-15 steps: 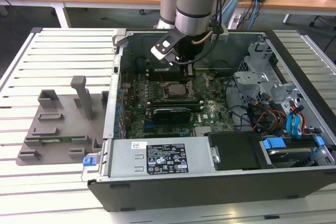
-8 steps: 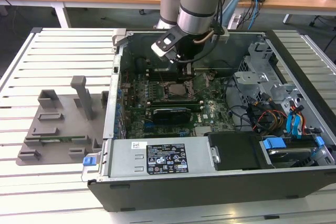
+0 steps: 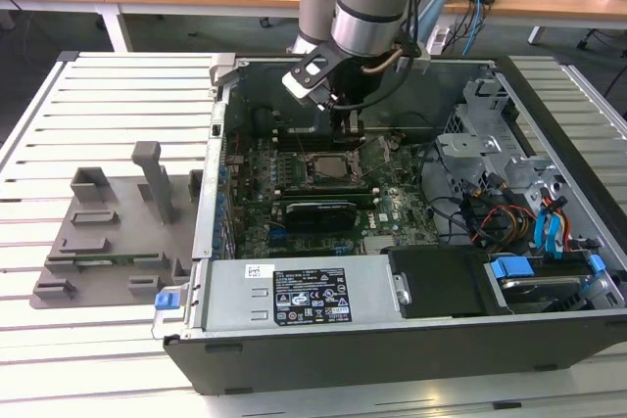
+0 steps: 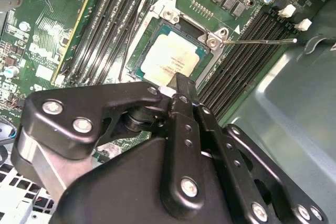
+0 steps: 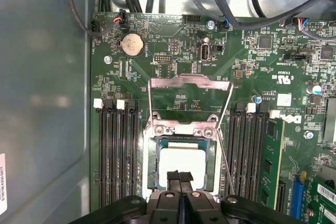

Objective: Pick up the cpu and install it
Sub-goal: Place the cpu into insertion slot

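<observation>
CPU (image 5: 181,162): flat inside the socket frame (image 5: 151,166) on the green motherboard (image 5: 173,51), pale metal top facing up. Located within the open computer case (image 3: 392,359) on the slatted table (image 3: 98,95). Load plate (image 5: 189,90) raised clear of the socket; thin lever (image 4: 262,40) angled out over the memory slots (image 4: 247,51). Gripper (image 5: 179,179) with fingers pressed together, nothing clamped between them. Tips positioned directly over one edge of the CPU in both wrist views; contact with the chip not determinable. Grey fixture plate (image 3: 98,242) with upright posts beside the case, on the exterior view's left, well apart from the gripper.
</observation>
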